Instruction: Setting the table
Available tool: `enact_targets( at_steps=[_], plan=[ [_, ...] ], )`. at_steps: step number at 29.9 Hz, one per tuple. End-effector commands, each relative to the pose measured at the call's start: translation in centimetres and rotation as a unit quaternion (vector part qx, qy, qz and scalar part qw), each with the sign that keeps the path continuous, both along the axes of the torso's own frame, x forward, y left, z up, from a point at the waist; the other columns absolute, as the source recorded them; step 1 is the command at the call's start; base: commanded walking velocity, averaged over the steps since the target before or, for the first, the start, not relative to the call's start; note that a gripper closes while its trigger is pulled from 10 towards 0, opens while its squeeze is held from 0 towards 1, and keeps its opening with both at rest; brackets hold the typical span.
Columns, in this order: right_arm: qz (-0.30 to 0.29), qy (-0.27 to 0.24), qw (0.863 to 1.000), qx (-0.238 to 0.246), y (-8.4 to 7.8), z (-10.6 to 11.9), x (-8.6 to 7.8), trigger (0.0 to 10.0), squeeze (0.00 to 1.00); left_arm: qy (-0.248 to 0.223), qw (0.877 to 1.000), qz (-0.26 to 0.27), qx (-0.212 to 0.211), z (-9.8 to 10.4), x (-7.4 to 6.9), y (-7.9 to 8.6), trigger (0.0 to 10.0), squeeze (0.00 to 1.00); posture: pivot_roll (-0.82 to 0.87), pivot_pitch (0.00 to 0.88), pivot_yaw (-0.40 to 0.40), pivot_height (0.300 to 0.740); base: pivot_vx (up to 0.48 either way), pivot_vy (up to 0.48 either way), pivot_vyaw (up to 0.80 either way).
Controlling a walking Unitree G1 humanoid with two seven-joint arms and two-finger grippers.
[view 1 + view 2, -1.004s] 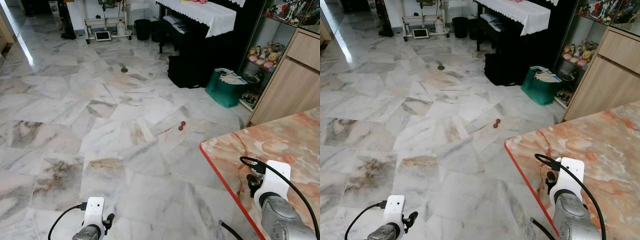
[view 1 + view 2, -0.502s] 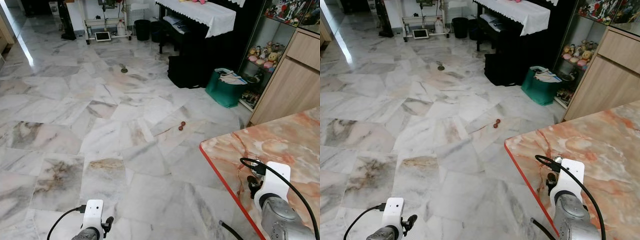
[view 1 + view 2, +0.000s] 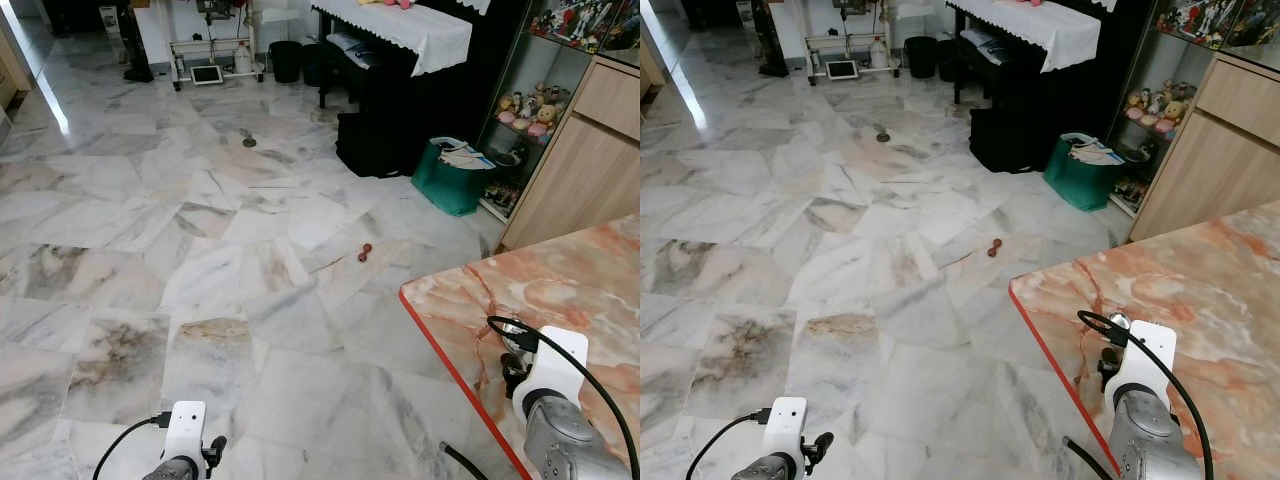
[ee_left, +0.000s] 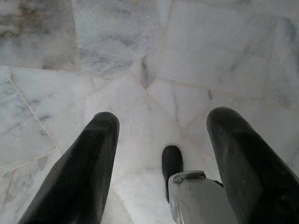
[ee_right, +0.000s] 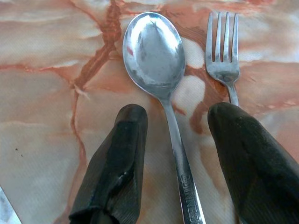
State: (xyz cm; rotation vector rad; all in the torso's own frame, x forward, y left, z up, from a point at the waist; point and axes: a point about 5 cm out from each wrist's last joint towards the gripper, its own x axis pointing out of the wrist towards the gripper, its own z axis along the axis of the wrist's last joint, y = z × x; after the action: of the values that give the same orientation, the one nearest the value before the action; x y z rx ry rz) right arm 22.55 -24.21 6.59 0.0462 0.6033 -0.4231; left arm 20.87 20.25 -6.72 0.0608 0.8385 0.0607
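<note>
A steel spoon (image 5: 154, 51) and a steel fork (image 5: 223, 46) lie side by side on the pink marble table (image 3: 570, 270), whose corner shows at the right of the head views. My right gripper (image 5: 180, 112) hovers over the table, open, its two fingers either side of the spoon's handle without touching it. The fork lies just outside one finger. Its white wrist (image 3: 550, 370) sits above the table's near edge. My left gripper (image 4: 163, 116) hangs open over the marble floor with nothing between its fingers.
White marble floor (image 3: 200, 230) stretches ahead and to the left. A green bag (image 3: 450, 178), a black piano under a white cloth (image 3: 400, 40) and a wooden cabinet (image 3: 580, 170) stand behind the table. A small red object (image 3: 364, 252) lies on the floor.
My right wrist has drifted slightly right and down over the table. The left wrist has barely moved. Nothing was picked up or released.
</note>
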Motion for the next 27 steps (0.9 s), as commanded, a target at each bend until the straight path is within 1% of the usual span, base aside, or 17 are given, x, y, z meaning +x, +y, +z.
enact_targets(
  at_steps=[1,16,27],
  plan=[
    [-0.011,-0.006,1.000,0.011,-0.20,-0.02,0.22,10.0,0.00,0.017,1.000,-0.009,0.007,-0.39,-0.70,0.21,10.0,0.00,0.04,0.000,-0.017,0.740,0.000,0.000,0.00],
    [-0.004,-0.007,0.999,0.033,0.31,-0.34,0.44,10.0,0.00,0.017,1.000,-0.009,0.006,-0.33,-0.61,0.30,10.0,0.00,0.05,0.000,-0.017,0.740,0.000,0.000,0.00],
    [0.001,0.003,0.999,0.045,0.57,-0.74,0.40,10.0,0.00,0.014,1.000,-0.008,0.003,-0.27,-0.46,0.16,10.0,0.00,0.05,0.000,-0.018,0.740,0.000,0.000,0.00]
  ],
)
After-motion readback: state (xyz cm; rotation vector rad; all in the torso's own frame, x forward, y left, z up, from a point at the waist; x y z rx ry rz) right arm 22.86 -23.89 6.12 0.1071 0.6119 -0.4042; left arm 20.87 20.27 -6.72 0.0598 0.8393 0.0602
